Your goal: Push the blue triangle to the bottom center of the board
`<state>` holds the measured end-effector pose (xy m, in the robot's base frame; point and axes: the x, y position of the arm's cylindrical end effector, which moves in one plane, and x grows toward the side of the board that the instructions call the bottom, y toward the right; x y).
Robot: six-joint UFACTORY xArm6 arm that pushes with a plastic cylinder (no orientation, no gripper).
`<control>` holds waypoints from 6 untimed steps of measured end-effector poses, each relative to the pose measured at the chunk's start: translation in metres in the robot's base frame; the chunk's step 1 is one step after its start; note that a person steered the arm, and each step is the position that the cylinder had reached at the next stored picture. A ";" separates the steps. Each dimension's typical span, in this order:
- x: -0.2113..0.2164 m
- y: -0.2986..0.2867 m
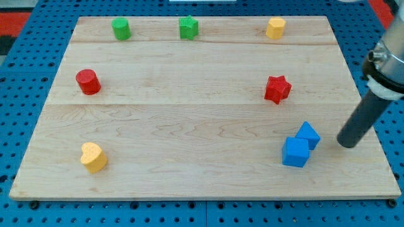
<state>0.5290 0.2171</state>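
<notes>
Blocks of blue sit touching near the board's (189,126) bottom right: the blue triangle (308,134) just above-right of a blue cube (295,152). My tip (347,144), a bare rod without jaws, stands just right of the triangle.

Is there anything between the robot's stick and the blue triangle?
No. In the camera view, only bare board lies between my tip and the blue triangle. The blue cube touches the triangle on its far side, toward the view's left and bottom.
</notes>
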 end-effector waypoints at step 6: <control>-0.035 -0.031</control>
<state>0.4942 0.1859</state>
